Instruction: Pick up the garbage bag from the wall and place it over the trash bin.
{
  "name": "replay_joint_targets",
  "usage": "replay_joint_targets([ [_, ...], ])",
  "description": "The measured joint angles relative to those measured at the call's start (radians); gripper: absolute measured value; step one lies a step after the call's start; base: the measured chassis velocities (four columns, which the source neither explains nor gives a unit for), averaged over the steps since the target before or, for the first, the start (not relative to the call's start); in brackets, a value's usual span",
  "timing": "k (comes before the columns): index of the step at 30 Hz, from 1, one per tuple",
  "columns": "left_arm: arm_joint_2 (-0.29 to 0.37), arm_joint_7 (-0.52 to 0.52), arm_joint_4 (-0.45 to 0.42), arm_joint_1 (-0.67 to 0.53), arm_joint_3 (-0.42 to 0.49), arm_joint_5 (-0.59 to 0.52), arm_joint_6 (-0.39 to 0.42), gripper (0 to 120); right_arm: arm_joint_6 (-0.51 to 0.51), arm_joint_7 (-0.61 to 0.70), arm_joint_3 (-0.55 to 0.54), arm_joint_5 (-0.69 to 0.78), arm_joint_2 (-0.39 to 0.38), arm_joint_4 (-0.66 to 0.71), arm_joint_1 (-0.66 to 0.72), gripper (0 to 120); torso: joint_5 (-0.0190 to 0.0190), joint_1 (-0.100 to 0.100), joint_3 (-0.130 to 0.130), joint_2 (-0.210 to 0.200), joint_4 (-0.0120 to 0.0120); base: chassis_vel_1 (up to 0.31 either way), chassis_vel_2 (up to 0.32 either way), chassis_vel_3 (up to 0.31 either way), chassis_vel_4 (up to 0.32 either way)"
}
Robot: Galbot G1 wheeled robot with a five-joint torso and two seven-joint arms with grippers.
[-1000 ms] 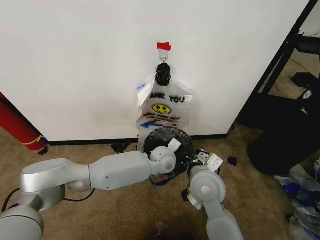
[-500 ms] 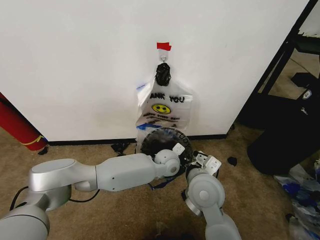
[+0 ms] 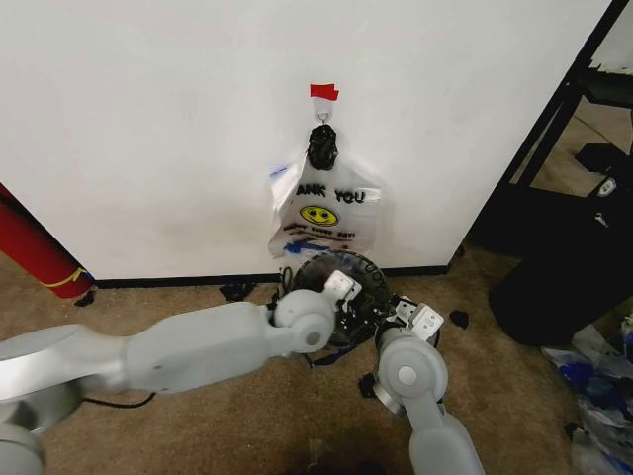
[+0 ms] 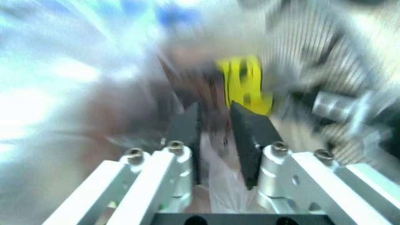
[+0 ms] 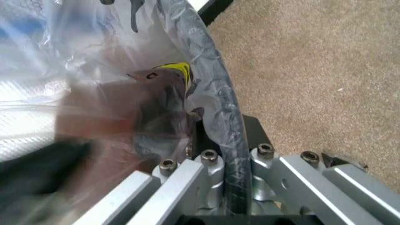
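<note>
Where head-hidden: right gripper (image 5: 226, 154) astride trash bin (image 5: 220, 101)

Hidden, cropped and blurred parts around the bin

In the head view the left arm (image 3: 198, 346) covers part of the trash bin (image 3: 361, 272), and both grippers are hidden behind their wrists. The left wrist view is smeared: the garbage bag (image 4: 75, 70) reads as pale blue-white streaks, a yellow patch (image 4: 247, 82) cannot be identified, and whether plastic sits between the left gripper's (image 4: 216, 136) near-closed fingers cannot be told. In the right wrist view a dark blurred shape (image 5: 37, 171) stays unidentifiable.
</note>
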Motion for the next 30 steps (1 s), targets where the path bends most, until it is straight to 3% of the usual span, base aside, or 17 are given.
replay_joint_targets([
  [2,0.047,0.005,-0.058,0.033,-0.088,-0.005,-0.025,34,0.000,0.000,-0.001,0.000,-0.001,0.004,-0.006,0,0.0000,0.000,0.000,0.000,0.0000,0.000,0.000,0.000,0.000],
  [4,0.061,0.007,-0.073,0.043,-0.114,0.001,-0.033,36,0.000,0.000,-0.002,0.000,-0.001,0.005,-0.008,0,-0.0001,0.000,0.000,0.000,-0.0003,0.000,0.000,0.000,0.000],
  [6,0.114,0.029,-0.128,0.081,-0.210,0.053,-0.059,48,-0.001,0.000,-0.003,-0.001,-0.003,0.010,-0.015,0,0.0000,0.000,0.000,0.000,0.0001,0.000,0.000,0.000,0.000],
  [9,0.177,0.067,-0.190,0.121,-0.324,0.046,-0.059,60,-0.004,0.002,-0.009,-0.004,-0.006,0.016,-0.026,0,0.0001,0.000,0.000,0.000,0.0001,0.000,0.000,0.000,0.000],
  [13,0.232,0.116,-0.198,0.166,-0.410,0.032,-0.056,70,-0.005,0.003,-0.011,-0.004,-0.005,0.022,-0.029,0,0.0001,0.000,0.000,0.000,-0.0002,0.000,0.000,0.000,0.000],
  [16,0.285,0.186,-0.151,0.232,-0.466,0.059,-0.066,85,-0.007,0.006,-0.016,-0.002,-0.005,0.030,-0.026,0,0.0001,0.000,0.000,0.000,0.0003,0.000,0.000,0.000,0.000],
  [21,0.292,0.249,-0.061,0.277,-0.484,0.144,-0.094,98,-0.008,0.007,-0.018,0.002,-0.011,0.042,-0.022,0,0.0001,0.000,0.000,0.000,0.0000,0.000,0.000,0.000,0.000],
  [24,0.291,0.291,-0.020,0.281,-0.482,0.200,-0.113,100,-0.009,0.008,-0.021,0.002,-0.015,0.052,-0.035,0,0.0003,0.000,0.000,0.000,-0.0001,0.000,0.000,0.000,0.000],
  [30,0.275,0.315,0.034,0.267,-0.450,0.187,-0.116,99,-0.013,0.008,-0.025,0.001,-0.016,0.066,-0.050,0,0.0004,0.000,0.000,0.000,-0.0001,0.000,0.000,0.000,0.000],
])
